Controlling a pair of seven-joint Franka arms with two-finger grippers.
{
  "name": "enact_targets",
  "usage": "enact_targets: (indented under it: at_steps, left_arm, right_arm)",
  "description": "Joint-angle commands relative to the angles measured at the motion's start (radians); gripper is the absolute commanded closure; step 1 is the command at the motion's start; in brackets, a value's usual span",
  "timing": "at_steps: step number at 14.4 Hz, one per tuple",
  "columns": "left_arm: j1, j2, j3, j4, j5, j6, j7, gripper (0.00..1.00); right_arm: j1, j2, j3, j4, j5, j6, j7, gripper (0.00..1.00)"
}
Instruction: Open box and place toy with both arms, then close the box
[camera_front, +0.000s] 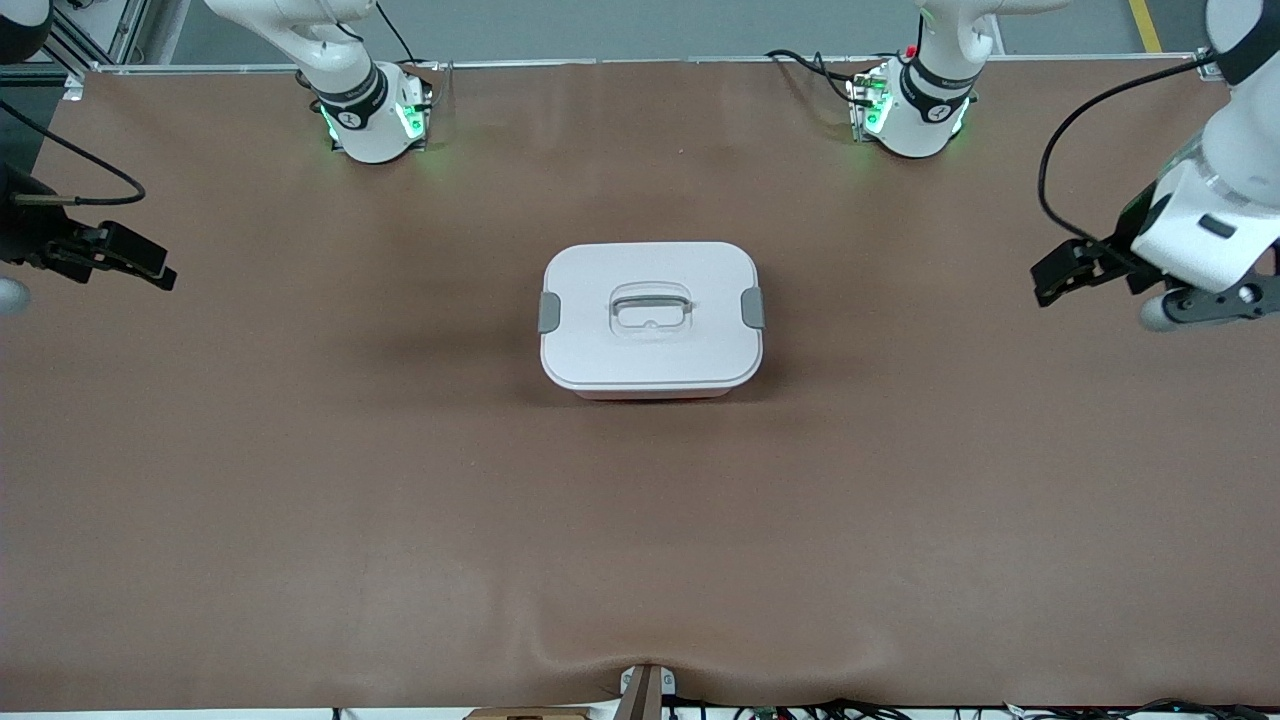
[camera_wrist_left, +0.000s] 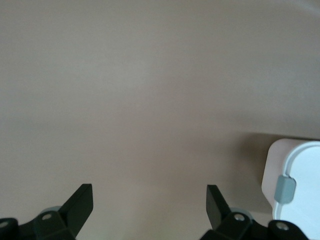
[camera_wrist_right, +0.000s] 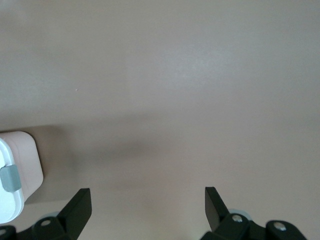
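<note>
The white box (camera_front: 651, 318) stands in the middle of the bench (camera_front: 300, 500), with its lid (camera_front: 650, 275) on and lying flat. One grey clasp (camera_front: 549, 312) sits on the side toward the right arm's end, and a second grey clasp (camera_front: 753, 307) on the side toward the left arm's end; both lie against the box wall. A recessed handle (camera_front: 651, 306) is in the middle of the lid. No toy is visible anywhere on the bench, so I cannot tell whether it is inside the box or simply out of view.

The left pincer (camera_front: 1062, 272) hangs over the bare bench at the left arm's end, well apart from the box, with its fingers (camera_wrist_left: 80, 202) spread wide and nothing between them. The right pincer (camera_front: 135, 262) hangs over the bare bench at the right arm's end, also released, its fingers (camera_wrist_right: 79, 206) spread and holding nothing.

This scene fits two stages: a closed box that waits to be opened, or a box closed again with the toy already inside. The pictures do not decide between them.

If the clasps are to be worked, I think each arm should take the clasp on its own side, come in level with it, and both should act together, so that the light box does not slide or tip on the smooth bench cover.
</note>
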Motion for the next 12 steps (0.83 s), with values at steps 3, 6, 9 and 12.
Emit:
enact_targets:
  at_steps: [3,6,9,12]
  left_arm:
    - [-0.009,-0.078,0.049,-0.033,-0.030,-0.054,0.079,0.00]
    - [-0.010,-0.112,0.095,-0.046,-0.039,-0.060,0.166,0.00]
    - [-0.012,-0.113,0.131,-0.040,-0.038,-0.060,0.248,0.00]
    - [-0.012,-0.123,0.134,-0.033,-0.032,-0.060,0.312,0.00]
  right_arm:
    - [0.000,-0.021,0.007,-0.014,-0.002,-0.009,-0.007,0.00]
    - [0.000,-0.021,0.007,-0.014,-0.002,-0.009,-0.007,0.00]
    - [0.015,-0.021,0.010,-0.009,0.015,-0.023,0.001,0.00]
    - [0.011,-0.017,-0.001,-0.008,0.017,-0.019,0.003,0.00]
